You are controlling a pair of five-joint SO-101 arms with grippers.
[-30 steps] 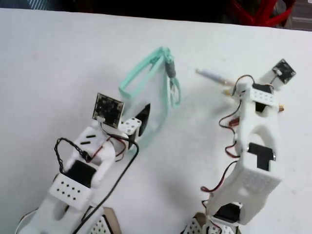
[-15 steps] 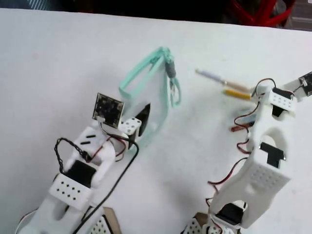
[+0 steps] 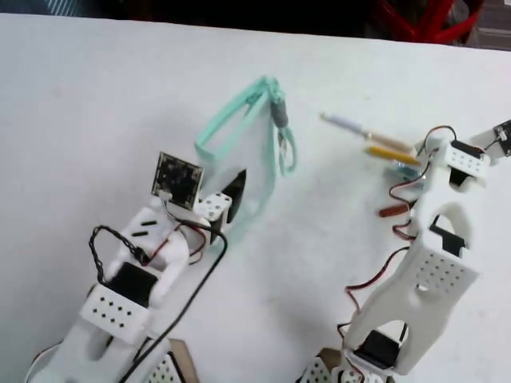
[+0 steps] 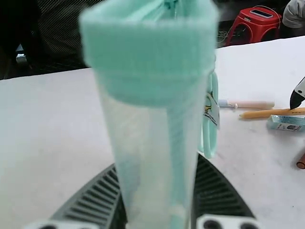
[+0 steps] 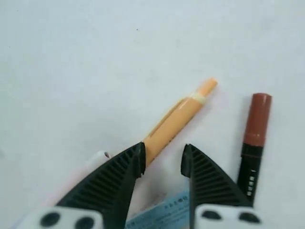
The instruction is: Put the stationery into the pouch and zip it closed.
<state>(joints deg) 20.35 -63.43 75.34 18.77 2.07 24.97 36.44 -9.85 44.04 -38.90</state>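
Observation:
A mint-green and clear pouch (image 3: 247,152) stands on edge left of the table's centre, and my left gripper (image 3: 231,195) is shut on its near end. In the left wrist view the pouch (image 4: 152,119) rises between the jaws. The stationery lies to the right: a pale pen (image 3: 347,124), an orange pen (image 3: 387,152), a blue eraser (image 3: 403,169) and a brown marker (image 3: 395,211). My right gripper (image 5: 162,155) hangs open over the orange pen (image 5: 178,119), one finger on each side of it. The brown marker (image 5: 255,138) lies just beside it.
The white table (image 3: 96,96) stretches bare to the left and behind the pouch. The right arm's body (image 3: 423,279) stands over the table's right front. A cardboard piece (image 3: 172,363) sits at the front edge. Red stool legs (image 3: 423,20) show beyond the far edge.
The right arm has swung to the right and drawn back a little, uncovering the orange pen, eraser and brown marker. The left arm and pouch have kept still.

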